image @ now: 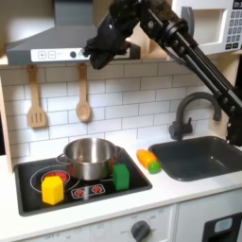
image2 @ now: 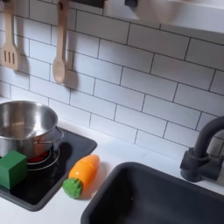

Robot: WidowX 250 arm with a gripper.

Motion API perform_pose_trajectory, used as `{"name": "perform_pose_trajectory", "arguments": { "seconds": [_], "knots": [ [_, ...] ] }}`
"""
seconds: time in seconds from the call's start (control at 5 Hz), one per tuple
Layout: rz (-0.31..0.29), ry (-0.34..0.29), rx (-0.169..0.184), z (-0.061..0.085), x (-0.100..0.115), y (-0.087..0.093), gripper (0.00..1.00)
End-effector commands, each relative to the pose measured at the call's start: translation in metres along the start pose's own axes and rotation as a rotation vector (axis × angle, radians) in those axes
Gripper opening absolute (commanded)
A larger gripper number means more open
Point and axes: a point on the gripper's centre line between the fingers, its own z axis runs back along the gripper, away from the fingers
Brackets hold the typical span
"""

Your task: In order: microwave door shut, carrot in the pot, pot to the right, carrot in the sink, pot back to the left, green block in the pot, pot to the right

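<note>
Below: gripper (image: 97, 47) raised high, carrot (image: 146, 159) low and toward the first exterior view's right.
Nothing is seen held; jaw opening cannot be told. The carrot lies between pot (image: 90, 156) and sink (image: 203, 156), long axis diagonal.

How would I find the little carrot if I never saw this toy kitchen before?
Look for the black stovetop with the shiny pot on it, and the dark sink on the first exterior view's right. On the white counter strip between them lies the carrot. It is orange with a green tip and lies flat, unlike the upright green block and yellow block.
</note>
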Motion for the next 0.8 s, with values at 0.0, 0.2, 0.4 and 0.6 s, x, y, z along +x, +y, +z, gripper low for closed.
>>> {"name": "perform_pose_trajectory", "arguments": {
  "seconds": [0.0,0.2,0.4,0.6],
  "knots": [
    [-0.002,-0.012,-0.015,-0.01,0.013,-0.001,0.0],
    [-0.004,-0.021,-0.014,-0.013,0.019,0.0,0.0],
    [-0.005,-0.013,-0.016,-0.021,0.023,-0.002,0.0],
    [-0.009,-0.022,-0.026,-0.021,0.026,-0.004,0.0]
  ]
}}
